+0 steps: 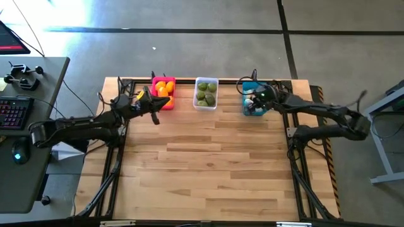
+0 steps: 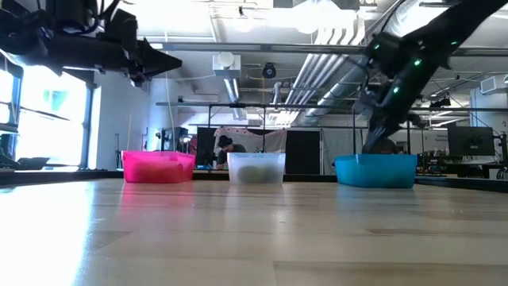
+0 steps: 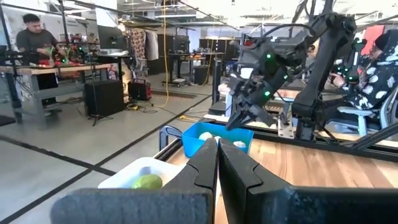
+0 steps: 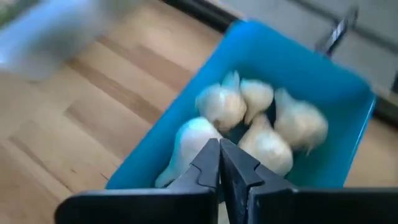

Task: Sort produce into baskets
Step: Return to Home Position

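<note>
Three baskets stand in a row at the table's far edge. The pink one [image 1: 163,93] holds yellow-orange lemons [image 1: 163,88]. The translucent white one [image 1: 206,93] holds green limes [image 1: 204,94], one of which shows in the left wrist view [image 3: 147,182]. The teal one [image 1: 251,104] holds several off-white garlic pieces [image 4: 249,118]. My right gripper [image 4: 219,155] is shut and empty just above the garlic in the teal basket [image 2: 375,171]. My left gripper [image 3: 217,163] is shut and empty, raised high beside the pink basket's near side [image 1: 155,117], pointing toward the table's right.
The wooden tabletop [image 1: 208,164] stretches bare from the baskets to the near edge. A desk with a keyboard and a mouse [image 1: 19,113] stands left of the table. A person works at a bench far behind the table [image 3: 31,37].
</note>
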Robot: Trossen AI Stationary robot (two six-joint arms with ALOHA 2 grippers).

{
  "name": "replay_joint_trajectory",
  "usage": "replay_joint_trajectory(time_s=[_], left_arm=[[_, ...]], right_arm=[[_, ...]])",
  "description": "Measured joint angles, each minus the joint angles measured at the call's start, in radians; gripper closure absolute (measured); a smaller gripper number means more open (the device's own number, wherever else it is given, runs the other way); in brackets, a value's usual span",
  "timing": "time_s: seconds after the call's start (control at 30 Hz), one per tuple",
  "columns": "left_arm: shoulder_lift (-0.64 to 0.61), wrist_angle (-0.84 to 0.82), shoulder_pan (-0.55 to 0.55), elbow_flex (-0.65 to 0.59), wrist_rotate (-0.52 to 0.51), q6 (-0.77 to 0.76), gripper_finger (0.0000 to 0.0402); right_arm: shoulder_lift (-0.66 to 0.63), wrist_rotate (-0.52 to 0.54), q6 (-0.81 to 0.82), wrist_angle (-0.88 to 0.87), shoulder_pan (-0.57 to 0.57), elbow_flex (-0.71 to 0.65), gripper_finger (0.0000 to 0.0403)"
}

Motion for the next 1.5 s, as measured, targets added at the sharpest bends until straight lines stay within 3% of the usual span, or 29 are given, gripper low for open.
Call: replay_joint_trajectory(time_s=[0.07,0.27,0.47,0.67,0.9,1.13,1.5], left_arm=[[-0.054,-0.055,0.000,0.000,-0.003,0.011,0.0401],[-0.174,-0.254,-0.003,0.000,-0.025,0.045,0.0401],[-0.223,-0.355,-0.012,0.000,0.016,0.087,0.0401],[-0.248,-0.286,-0.041,-0.053,0.032,0.111,0.0401],[-0.350,-0.273,-0.040,-0.124,-0.011,0.071,0.0401],[-0.522,-0.436,-0.040,-0.133,-0.057,0.060,0.0401],[-0.819,-0.743,-0.041,-0.131,-0.102,0.034,0.0401]], right_arm=[[-0.064,-0.029,-0.082,0.064,0.004,-0.048,0.0402],[-0.220,-0.331,-0.265,0.389,0.007,-0.232,0.0403],[-0.299,-0.500,-0.333,0.458,0.017,-0.301,0.0403],[-0.354,-0.504,-0.343,0.570,0.066,-0.377,0.0403],[-0.453,-0.415,-0.274,0.619,0.143,-0.456,0.0403],[-0.617,-0.366,-0.260,0.608,0.228,-0.508,0.0403],[-0.947,-0.384,-0.205,0.470,0.239,-0.598,0.0403]])
